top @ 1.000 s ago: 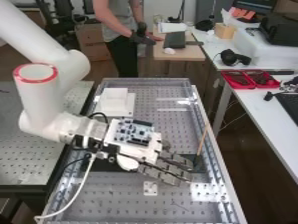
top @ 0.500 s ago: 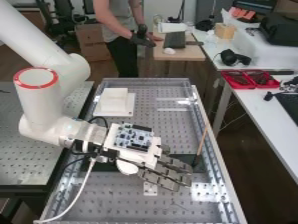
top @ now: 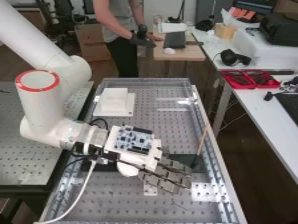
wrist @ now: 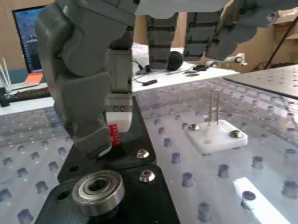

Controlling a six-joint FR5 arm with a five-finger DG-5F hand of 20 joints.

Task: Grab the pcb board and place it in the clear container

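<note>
Perforated bench [top: 113, 202], bearing one white block [top: 114, 98] on a square base. One hand [top: 164, 177], its pinch nearly closed, fingers extended above black plates [wrist: 154, 199]; a round metal bearing [wrist: 100, 189] sits on one. One circuit board [top: 134, 139] lies atop the hand's white mount.

The hand [top: 163, 176] is dark grey; behind it, the arm [top: 40, 106] is white with a red band [top: 56, 84]. Beneath it, rows of dots pattern the grey bench [top: 179, 204]. Near its fingertips, a metal ring [wrist: 114, 186] is silver, a small block [wrist: 218, 141] white.
</note>
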